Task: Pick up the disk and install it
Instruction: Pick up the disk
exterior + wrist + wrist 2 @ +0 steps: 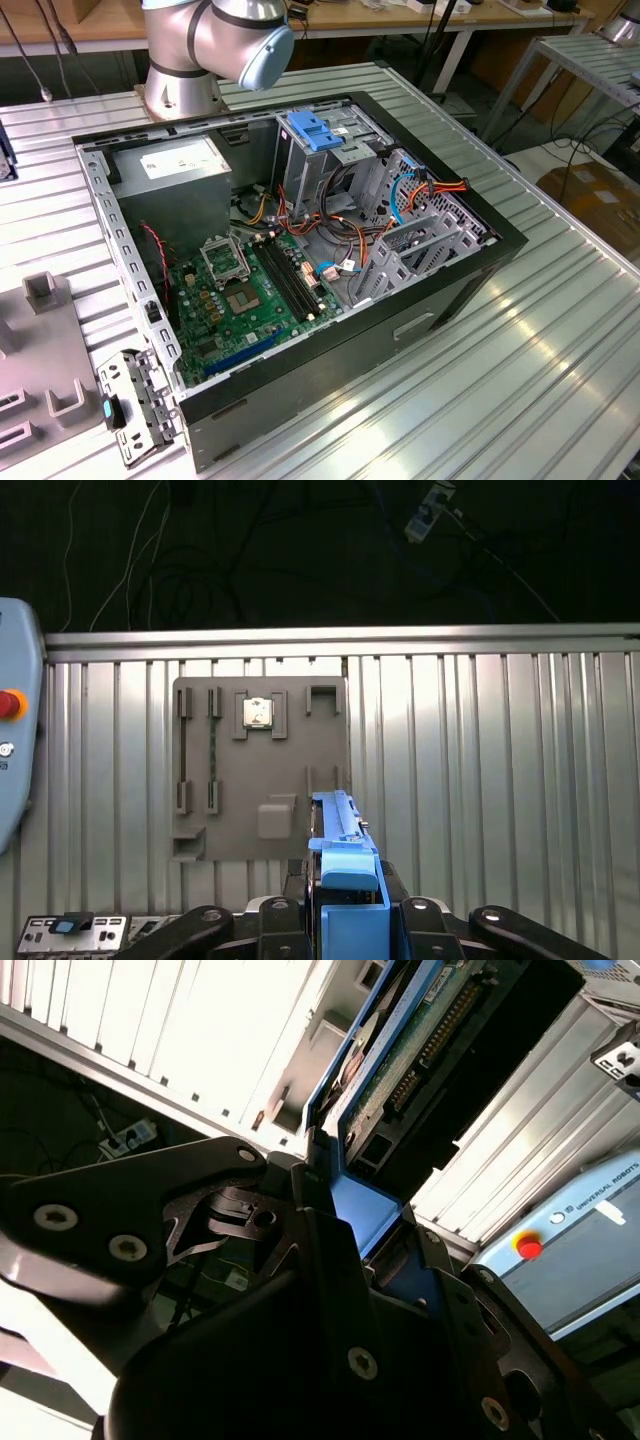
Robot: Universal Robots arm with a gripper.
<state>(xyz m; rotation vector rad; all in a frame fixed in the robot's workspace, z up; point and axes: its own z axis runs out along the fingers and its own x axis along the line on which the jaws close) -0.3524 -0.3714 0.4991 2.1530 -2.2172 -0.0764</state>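
In both wrist views my gripper (346, 908) (345, 1222) is shut on the disk (344, 852) (400, 1070). It grips the disk edge-on by its blue plastic side rails. The second wrist view shows the disk's green circuit board side and dark casing reaching away from the fingers (235, 1215). In the first wrist view the disk hangs above the ribbed metal table, just beside the grey fixture plate (260, 770). The open computer case (480, 262) lies on its side in the exterior view, with a drive cage and blue latch (315, 130) at its far end.
The arm's base (190, 60) stands behind the case. A grey fixture plate (40, 350) and a loose bracket panel (135, 400) lie at the exterior view's left. A pendant with a red button (10, 705) lies beside the plate. Cables and a motherboard (245, 295) sit inside the case.
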